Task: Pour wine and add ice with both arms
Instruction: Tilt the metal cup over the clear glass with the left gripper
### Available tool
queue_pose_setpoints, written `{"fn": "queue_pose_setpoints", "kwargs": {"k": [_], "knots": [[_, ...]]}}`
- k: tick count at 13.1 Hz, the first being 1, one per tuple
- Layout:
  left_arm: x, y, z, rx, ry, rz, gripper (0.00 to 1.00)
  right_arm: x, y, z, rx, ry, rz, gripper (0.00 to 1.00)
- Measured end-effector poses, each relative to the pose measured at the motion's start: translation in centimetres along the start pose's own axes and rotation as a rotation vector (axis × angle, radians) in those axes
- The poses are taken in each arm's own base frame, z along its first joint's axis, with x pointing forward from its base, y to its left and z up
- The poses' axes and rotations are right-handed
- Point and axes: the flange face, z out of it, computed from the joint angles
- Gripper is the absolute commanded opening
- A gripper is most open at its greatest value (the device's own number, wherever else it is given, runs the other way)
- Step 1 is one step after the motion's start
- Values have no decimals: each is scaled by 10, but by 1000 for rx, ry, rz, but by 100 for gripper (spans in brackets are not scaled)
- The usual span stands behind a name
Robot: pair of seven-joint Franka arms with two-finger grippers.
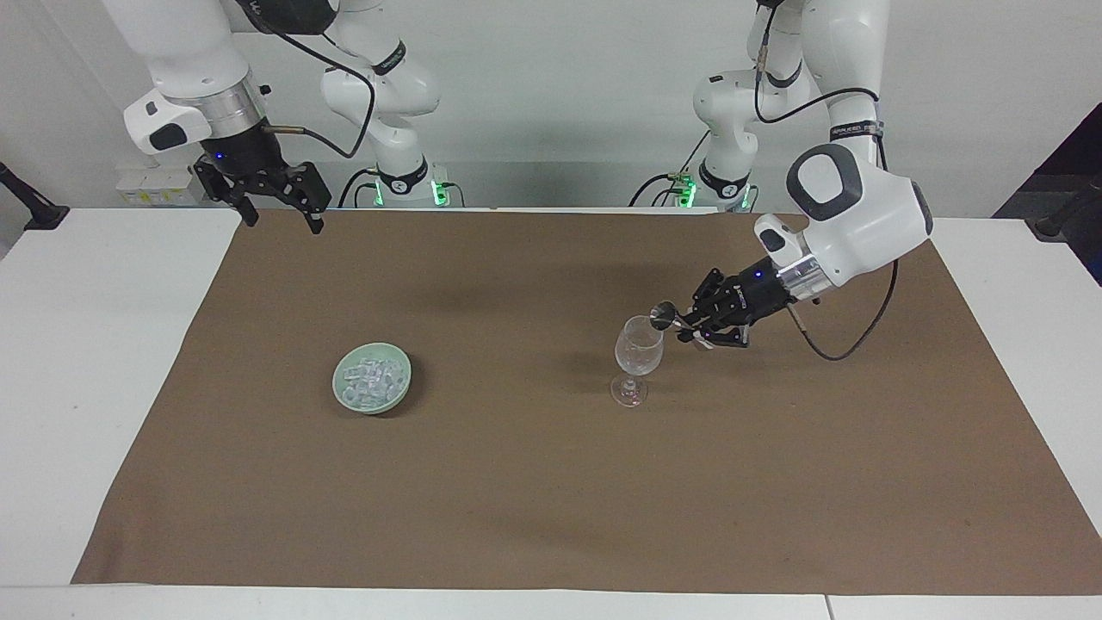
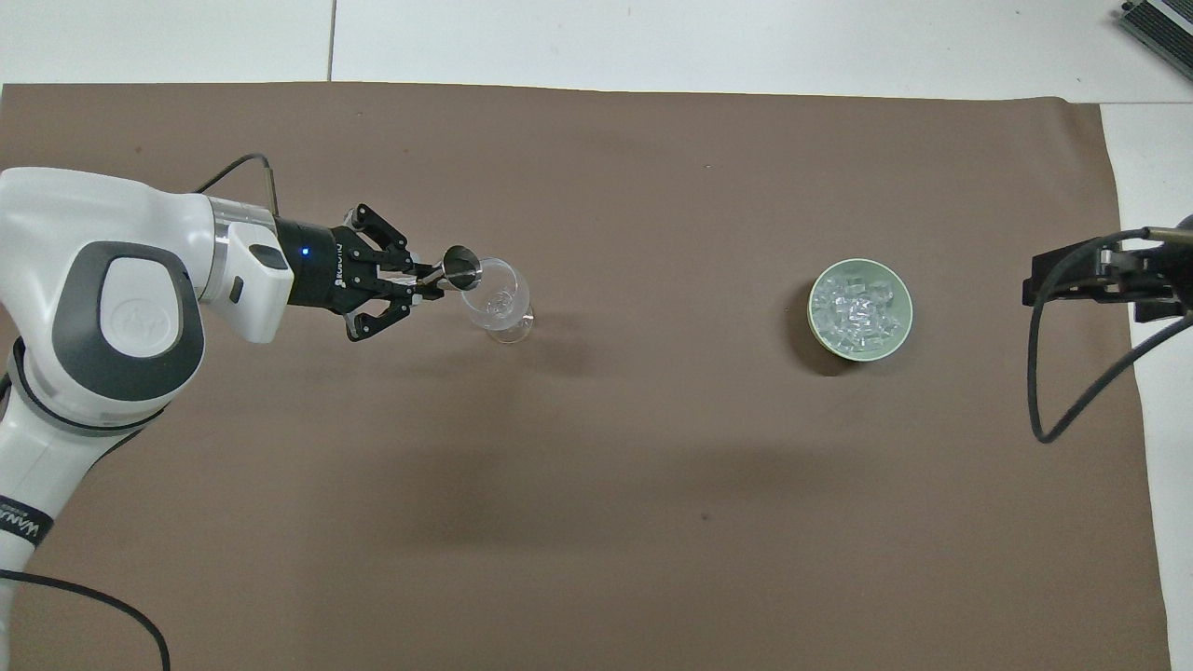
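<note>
A clear wine glass (image 1: 639, 349) (image 2: 499, 298) stands upright on the brown mat toward the left arm's end. My left gripper (image 1: 686, 327) (image 2: 424, 277) is shut on a small metal measuring cup (image 1: 664, 313) (image 2: 459, 267), held tilted with its mouth at the glass's rim. The wine is out of view; I cannot tell whether any is in the cup or glass. The ice (image 1: 372, 376) (image 2: 857, 306) is heaped in a pale green bowl (image 1: 337, 387) (image 2: 814, 326) toward the right arm's end. My right gripper (image 1: 284, 220) (image 2: 1035, 280) waits open, raised over the mat's edge.
The brown mat (image 1: 551, 499) (image 2: 652, 485) covers most of the white table (image 1: 95, 362). A black cable (image 2: 1053, 391) loops down from the right arm's wrist. The left arm's bulky forearm (image 2: 102, 308) hangs over the mat beside the glass.
</note>
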Motion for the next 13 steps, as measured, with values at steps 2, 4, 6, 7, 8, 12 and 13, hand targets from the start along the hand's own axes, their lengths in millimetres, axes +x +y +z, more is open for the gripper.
{"fn": "queue_pose_setpoints", "kwargs": {"k": [2, 4, 6, 7, 8, 12, 13], "knots": [[8, 2, 7, 7, -56, -6, 0, 0, 0, 0, 0, 0, 0, 100], [16, 1, 6, 18, -104, -13, 0, 0, 0, 0, 0, 0, 0, 100], [20, -1, 2, 27, -111, -12, 0, 0, 0, 0, 0, 0, 0, 100], [21, -2, 2, 29, -112, -12, 0, 0, 0, 0, 0, 0, 0, 100], [21, -1, 2, 27, -117, -12, 0, 0, 0, 0, 0, 0, 0, 100], [24, -1, 3, 30, -170, -29, 0, 0, 0, 0, 0, 0, 0, 100], [25, 0, 3, 30, -173, -28, 0, 0, 0, 0, 0, 0, 0, 100]]}}
